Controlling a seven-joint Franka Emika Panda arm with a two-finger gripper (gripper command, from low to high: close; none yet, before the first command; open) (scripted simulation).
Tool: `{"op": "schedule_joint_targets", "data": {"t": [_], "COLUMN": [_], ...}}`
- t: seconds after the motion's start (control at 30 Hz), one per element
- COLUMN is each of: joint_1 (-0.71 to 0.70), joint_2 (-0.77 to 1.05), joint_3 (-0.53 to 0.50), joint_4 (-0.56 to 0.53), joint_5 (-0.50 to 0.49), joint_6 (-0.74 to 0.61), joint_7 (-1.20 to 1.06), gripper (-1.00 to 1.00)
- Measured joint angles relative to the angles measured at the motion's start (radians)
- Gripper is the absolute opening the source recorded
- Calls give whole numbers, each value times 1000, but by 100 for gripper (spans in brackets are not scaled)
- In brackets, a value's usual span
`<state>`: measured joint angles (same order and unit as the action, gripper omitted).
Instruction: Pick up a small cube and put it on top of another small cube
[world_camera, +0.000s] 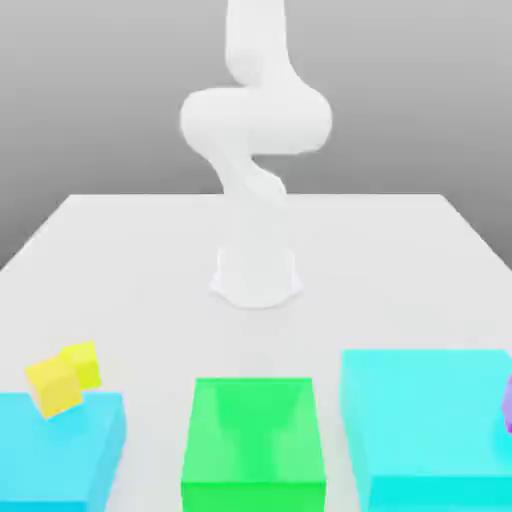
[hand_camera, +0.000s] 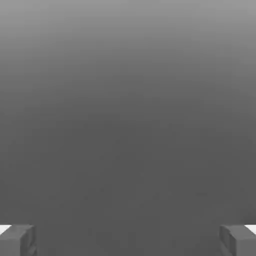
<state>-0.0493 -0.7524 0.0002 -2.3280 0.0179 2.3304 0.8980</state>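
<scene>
The small cube (world_camera: 84, 364), lemon-yellow with a greenish tint, sits at the exterior view's left, touching another small cube (world_camera: 52, 387) of warmer golden yellow. The golden one is tilted and leans at the back edge of a low cyan block (world_camera: 70, 450). The white arm (world_camera: 255, 120) rises from its base (world_camera: 256, 278) at mid-table and leaves the picture upward, far from both cubes. In the hand view my gripper (hand_camera: 128, 241) is open, its two grey fingertips (hand_camera: 17, 240) set wide apart with nothing between them, against a plain grey background.
A green block (world_camera: 254, 445) with a flat top stands at the front middle. A large cyan block (world_camera: 430, 425) fills the front of the exterior view's right, with a purple piece (world_camera: 507, 403) at its right edge. The white table (world_camera: 150, 280) spreads around the base.
</scene>
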Motion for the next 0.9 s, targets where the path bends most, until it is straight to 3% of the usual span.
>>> {"op": "schedule_joint_targets", "data": {"t": [0.5,0.9], "joint_1": [-292,-506], "joint_2": [287,514], "joint_3": [25,44], "joint_4": [-168,-301], "joint_5": [83,93], "joint_6": [181,326], "joint_7": [608,1130], "gripper": [0,0]}}
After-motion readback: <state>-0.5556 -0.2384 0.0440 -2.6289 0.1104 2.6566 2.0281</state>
